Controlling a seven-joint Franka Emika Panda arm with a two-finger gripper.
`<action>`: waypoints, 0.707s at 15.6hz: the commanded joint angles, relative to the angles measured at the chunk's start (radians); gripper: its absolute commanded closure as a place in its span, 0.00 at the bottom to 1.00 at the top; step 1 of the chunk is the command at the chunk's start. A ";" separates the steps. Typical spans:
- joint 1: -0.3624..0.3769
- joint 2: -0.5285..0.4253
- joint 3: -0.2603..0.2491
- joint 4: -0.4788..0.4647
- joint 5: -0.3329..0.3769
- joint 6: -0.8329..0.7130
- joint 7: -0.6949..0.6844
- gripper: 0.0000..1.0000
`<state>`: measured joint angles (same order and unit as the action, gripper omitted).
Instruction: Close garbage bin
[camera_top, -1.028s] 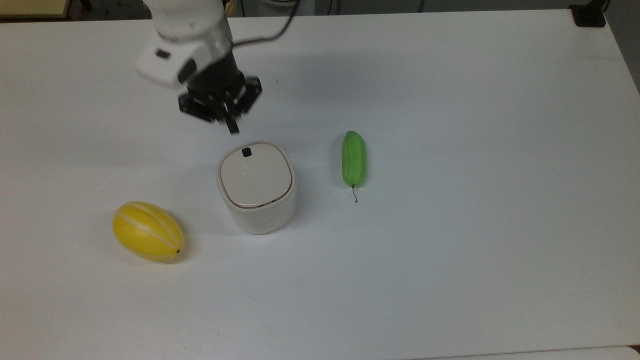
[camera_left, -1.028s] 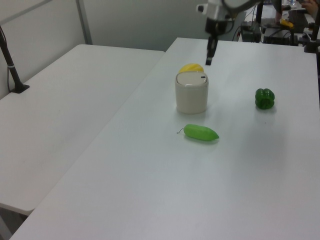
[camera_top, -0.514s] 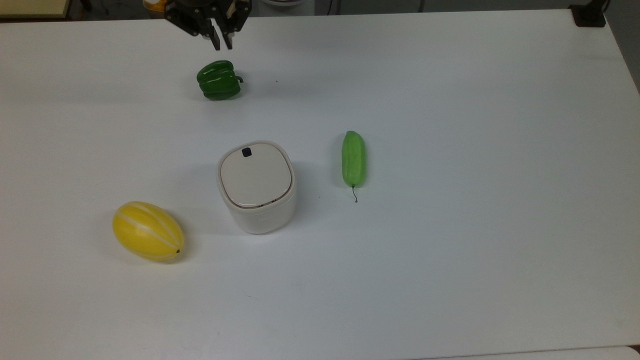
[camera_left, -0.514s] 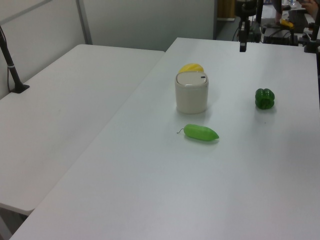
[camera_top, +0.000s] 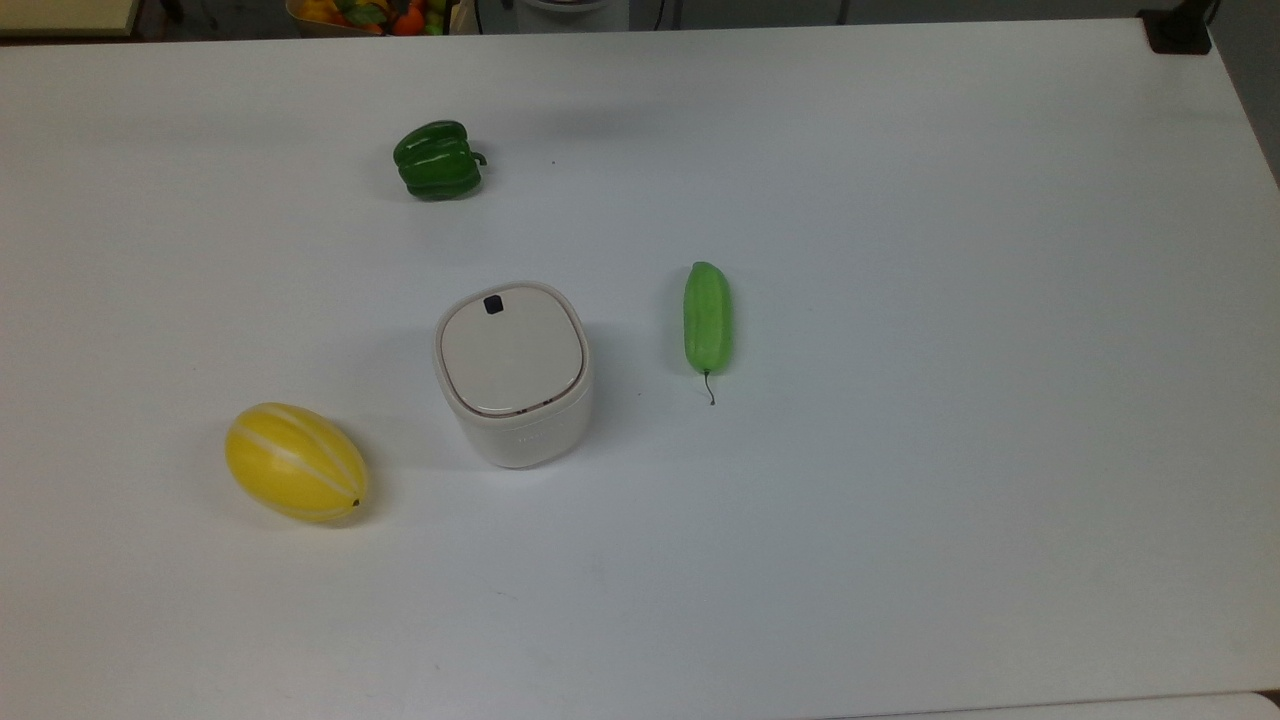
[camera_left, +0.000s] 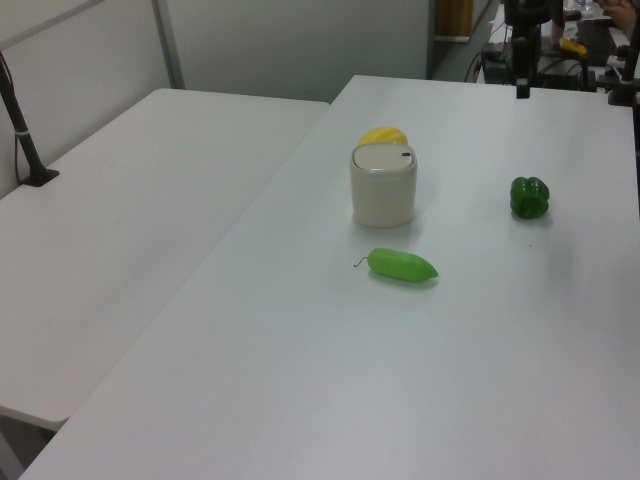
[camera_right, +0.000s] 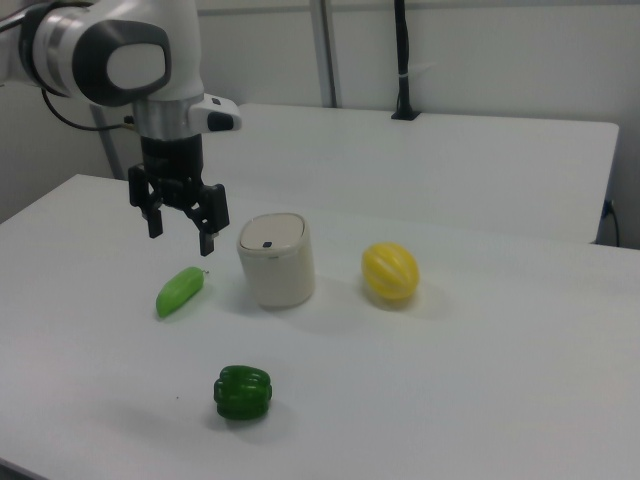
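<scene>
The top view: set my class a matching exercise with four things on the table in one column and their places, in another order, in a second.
Things:
1. garbage bin
2. yellow melon
3. green pepper
4. cucumber

Places in the top view:
A. nearest the top edge
B. to the right of the bin
C. lower left
D. middle, lid shut

Pairs: 1-D, 2-C, 3-A, 4-B

- A green bell pepper (camera_top: 437, 160) lies on the white table (camera_top: 900, 300).
- A green cucumber (camera_top: 707, 316) lies near the middle.
- A yellow melon (camera_top: 296, 462) rests apart.
</scene>
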<state>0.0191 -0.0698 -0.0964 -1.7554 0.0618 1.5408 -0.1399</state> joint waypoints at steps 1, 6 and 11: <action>-0.022 -0.016 0.020 0.005 -0.016 -0.036 0.025 0.00; -0.013 0.007 0.011 0.034 -0.017 -0.039 0.144 0.00; -0.018 0.030 0.011 0.065 -0.027 -0.031 0.183 0.00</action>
